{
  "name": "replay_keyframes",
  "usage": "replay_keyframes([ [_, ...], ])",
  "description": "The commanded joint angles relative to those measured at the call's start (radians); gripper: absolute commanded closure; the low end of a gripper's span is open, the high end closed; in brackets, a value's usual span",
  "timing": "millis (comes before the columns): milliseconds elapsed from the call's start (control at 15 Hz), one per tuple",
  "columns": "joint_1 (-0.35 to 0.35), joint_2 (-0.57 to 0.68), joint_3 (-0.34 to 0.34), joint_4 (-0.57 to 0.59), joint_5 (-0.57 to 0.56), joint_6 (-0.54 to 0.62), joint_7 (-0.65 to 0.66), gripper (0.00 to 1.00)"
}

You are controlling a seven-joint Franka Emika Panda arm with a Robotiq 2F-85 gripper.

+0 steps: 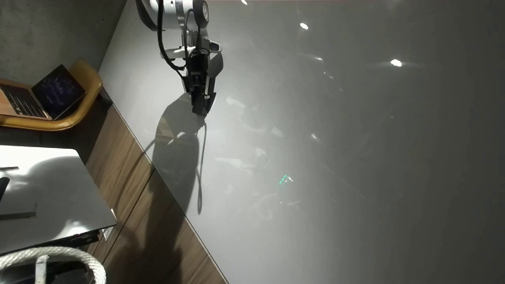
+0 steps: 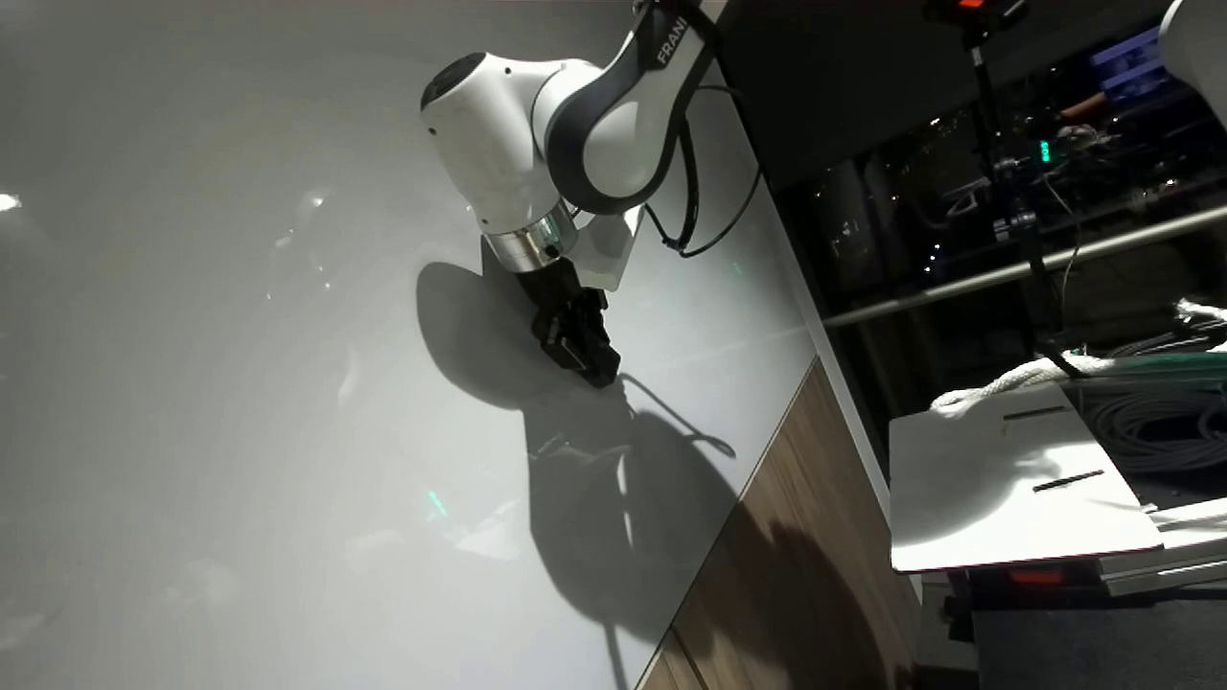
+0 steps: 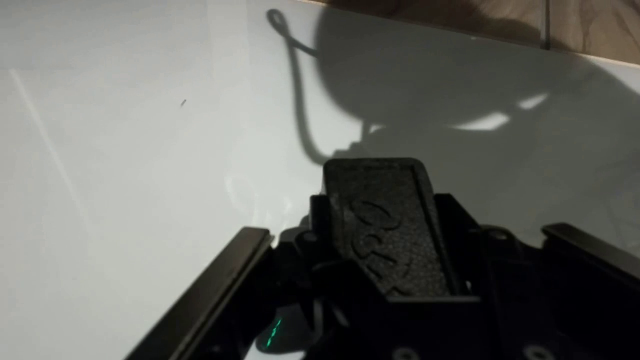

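Observation:
My gripper (image 3: pixel 382 202) is shut on a dark block (image 3: pixel 387 245), with one finger against each side of it. The block has a grainy face, rounded corners and raised letter-like shapes that are hard to read. It juts out beyond the fingertips. In both exterior views the gripper (image 1: pixel 200 92) (image 2: pixel 573 331) points at a pale glossy surface (image 1: pixel 335 221) (image 2: pixel 240 537), and the block (image 1: pixel 200 106) (image 2: pixel 600 366) shows as a dark end. I cannot tell whether the block touches that surface. The arm's shadow falls across the surface around the block.
Brown wood panels (image 1: pixel 130 209) (image 2: pixel 796 537) border the pale surface. A laptop (image 1: pixel 59 92) lies on a yellow chair (image 1: pixel 92 83). A white board (image 1: pixel 59 189) (image 2: pixel 1016 498) and white rope (image 1: pixel 75 252) are off to the side. Small green streaks (image 1: pixel 283 179) (image 2: pixel 437 503) show on the surface.

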Motion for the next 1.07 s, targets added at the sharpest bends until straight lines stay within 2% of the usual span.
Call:
replay_keyframes([
  [0, -0.036, 0.011, -0.03, 0.122, -0.035, 0.034, -0.06, 0.71],
  [467, -0.027, -0.037, -0.006, 0.191, -0.026, -0.038, -0.082, 0.71],
  [1000, -0.015, 0.026, 0.011, 0.202, -0.004, -0.017, -0.029, 0.71],
])
